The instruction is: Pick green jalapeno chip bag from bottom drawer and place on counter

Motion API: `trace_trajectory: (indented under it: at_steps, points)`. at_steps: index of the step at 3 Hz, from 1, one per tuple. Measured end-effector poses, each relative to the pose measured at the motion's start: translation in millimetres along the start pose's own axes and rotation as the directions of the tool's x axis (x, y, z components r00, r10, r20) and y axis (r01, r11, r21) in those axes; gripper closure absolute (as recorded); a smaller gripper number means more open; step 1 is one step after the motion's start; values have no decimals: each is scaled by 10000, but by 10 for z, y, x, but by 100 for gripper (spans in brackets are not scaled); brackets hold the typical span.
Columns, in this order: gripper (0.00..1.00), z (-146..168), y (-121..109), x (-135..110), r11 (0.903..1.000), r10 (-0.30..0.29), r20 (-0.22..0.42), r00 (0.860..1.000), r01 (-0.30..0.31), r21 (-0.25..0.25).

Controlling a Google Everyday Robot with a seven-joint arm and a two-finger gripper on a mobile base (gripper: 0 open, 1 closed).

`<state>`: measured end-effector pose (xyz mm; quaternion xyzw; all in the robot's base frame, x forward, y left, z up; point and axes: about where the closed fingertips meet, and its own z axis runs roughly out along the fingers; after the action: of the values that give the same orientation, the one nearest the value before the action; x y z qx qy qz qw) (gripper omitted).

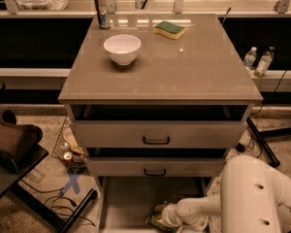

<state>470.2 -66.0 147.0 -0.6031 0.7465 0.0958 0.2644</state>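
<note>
The bottom drawer [126, 198] stands pulled out at the foot of the cabinet, its flat floor showing. The green jalapeno chip bag [155, 221] lies crumpled on the drawer floor near the front, partly hidden behind my wrist. My gripper [165, 215] reaches in from the right on the white arm [254, 198] and is low in the drawer, right at the bag. The counter [194, 72] is the broad grey-beige cabinet top above.
On the counter stand a white bowl [121, 48], a green-and-yellow sponge [169, 29] and a can [102, 10]. Two upper drawers with black handles [156, 140] are slightly open. Floor clutter [70, 154] and a dark seat [9, 144] are at the left; bottles [258, 61] at the right.
</note>
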Motion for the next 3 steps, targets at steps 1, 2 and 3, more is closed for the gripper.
trace_trajectory:
  at_steps: [1, 2, 3]
  points:
    - [96, 9, 10, -6, 10000, -2, 9, 10000, 2, -19]
    - [100, 17, 18, -22, 10000, 12, 48, 10000, -12, -44]
    - [100, 17, 18, -22, 10000, 13, 49, 10000, -12, -45]
